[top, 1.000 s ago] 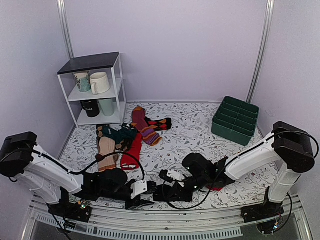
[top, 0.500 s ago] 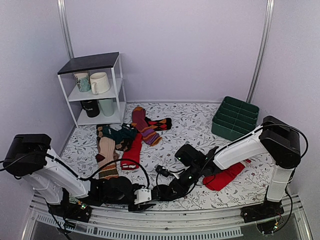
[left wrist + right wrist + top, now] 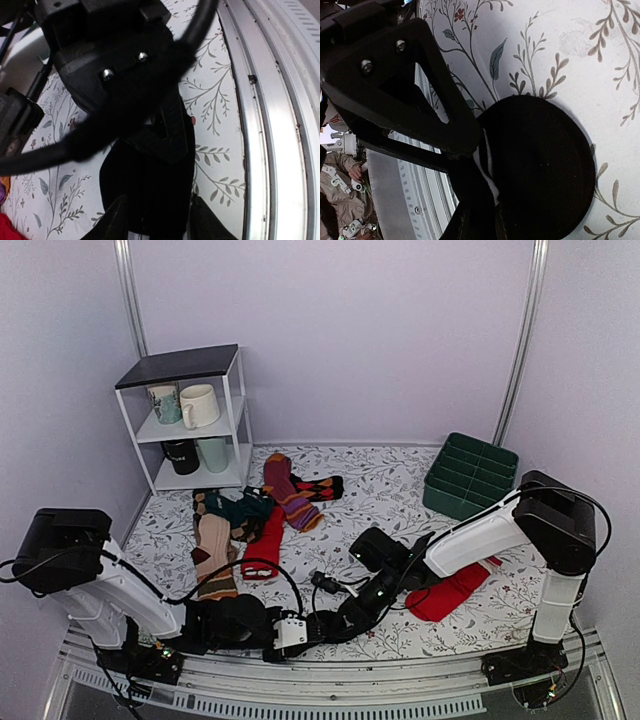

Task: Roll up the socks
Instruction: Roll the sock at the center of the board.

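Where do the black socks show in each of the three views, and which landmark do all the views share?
Top camera: the socks lie at bottom centre, hard to make out.
Left wrist: socks at lower centre.
Right wrist: socks at centre right.
Shared landmark: the flowered cloth, next to the metal rail.

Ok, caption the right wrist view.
Right pincer grips the black, white-striped socks, bunched on the floral table.

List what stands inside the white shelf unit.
In the shelf unit, middle board: a patterned mug and a cream mug. Bottom board: a black mug and a pale green mug. Anything behind them is covered.
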### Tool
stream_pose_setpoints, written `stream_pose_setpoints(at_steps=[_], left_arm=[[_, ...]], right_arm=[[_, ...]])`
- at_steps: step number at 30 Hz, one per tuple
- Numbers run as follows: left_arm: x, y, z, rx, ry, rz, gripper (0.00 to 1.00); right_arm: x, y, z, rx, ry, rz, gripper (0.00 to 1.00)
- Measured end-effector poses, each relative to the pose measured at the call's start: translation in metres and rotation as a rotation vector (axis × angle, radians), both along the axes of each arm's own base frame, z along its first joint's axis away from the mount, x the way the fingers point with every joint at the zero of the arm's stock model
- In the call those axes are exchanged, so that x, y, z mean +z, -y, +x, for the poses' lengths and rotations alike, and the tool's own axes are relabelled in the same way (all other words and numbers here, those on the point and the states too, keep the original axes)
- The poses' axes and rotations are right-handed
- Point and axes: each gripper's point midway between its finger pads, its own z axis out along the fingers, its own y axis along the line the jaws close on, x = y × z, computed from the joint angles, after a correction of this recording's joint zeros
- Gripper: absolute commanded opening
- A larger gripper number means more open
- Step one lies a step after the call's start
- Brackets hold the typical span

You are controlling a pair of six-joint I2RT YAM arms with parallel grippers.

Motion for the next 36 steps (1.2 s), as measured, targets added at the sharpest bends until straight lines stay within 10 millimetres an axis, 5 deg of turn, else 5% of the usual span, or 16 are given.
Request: stream_pose_setpoints(at_steps=[13, 19, 21, 30, 36], left_arm=[[-0.008, 0.007, -0.003, -0.018, -0.011, 0.016, 0.43], [-0.005, 0.009, -0.006, -0.024, -0.019, -0.001, 0.21], [-0.005, 0.009, -0.006, -0.026, -0.022, -0.002, 0.01], [-0.006, 0.010, -0.009, 0.000, -0.086, -0.016, 0.00], [-0.007, 0.013, -0.008, 0.045, -0.212, -0.041, 0.00]], right_arm=[[-0.001, 0.000, -0.002, 0.008, -0.023, 0.005, 0.15], [-0.001, -0.001, -0.002, 0.010, -0.031, 0.008, 0.15], [-0.001, -0.001, -0.002, 0.009, -0.034, 0.008, 0.15], [0.001, -0.003, 0.001, -0.003, -0.012, 0.030, 0.32], [0.011, 0.010, 0.021, -0.093, 0.233, 0.116, 0.38]])
